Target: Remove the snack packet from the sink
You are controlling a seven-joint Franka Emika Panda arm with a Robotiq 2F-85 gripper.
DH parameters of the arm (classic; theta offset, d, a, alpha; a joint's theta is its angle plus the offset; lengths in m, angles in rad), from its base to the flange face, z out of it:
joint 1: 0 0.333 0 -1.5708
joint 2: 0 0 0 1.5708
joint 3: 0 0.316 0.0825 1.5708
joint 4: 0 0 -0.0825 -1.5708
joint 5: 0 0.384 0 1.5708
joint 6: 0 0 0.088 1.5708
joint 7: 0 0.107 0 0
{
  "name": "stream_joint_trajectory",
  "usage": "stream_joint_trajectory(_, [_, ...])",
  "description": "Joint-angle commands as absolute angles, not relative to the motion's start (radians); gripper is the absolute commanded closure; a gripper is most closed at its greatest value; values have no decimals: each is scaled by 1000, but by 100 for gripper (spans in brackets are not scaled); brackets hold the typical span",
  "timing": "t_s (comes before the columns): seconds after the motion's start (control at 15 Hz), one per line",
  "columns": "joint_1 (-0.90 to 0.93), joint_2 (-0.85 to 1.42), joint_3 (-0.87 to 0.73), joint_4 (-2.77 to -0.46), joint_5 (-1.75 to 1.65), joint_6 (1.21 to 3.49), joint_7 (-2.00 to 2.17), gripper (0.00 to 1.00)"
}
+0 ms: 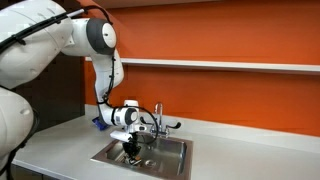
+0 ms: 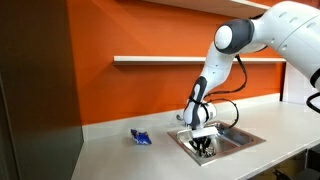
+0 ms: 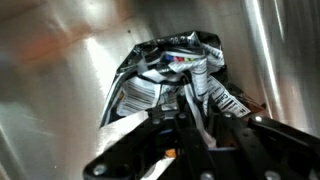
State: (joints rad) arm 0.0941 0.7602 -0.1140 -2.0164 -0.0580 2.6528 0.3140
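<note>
The snack packet is a crumpled dark foil packet with silvery patches and barcode print, filling the middle of the wrist view. My gripper reaches down into the stainless-steel sink and its fingers are closing on the packet's near edge. In both exterior views the gripper is low inside the basin, and the packet shows only as a dark bit under the fingers.
A chrome faucet stands at the back of the sink, close to my wrist. A small bright blue object lies on the white counter beside the sink. An orange wall with a shelf runs behind.
</note>
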Motion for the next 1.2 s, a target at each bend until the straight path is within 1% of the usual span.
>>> stream_joint_trajectory(0.0, [84, 787, -107, -1985, -34, 2644, 289, 100])
stream_joint_trajectory(0.4, [84, 782, -106, -1981, -30, 2635, 292, 98])
stream_joint_trajectory(1.13, [154, 682, -164, -1996, -61, 2612, 344, 98])
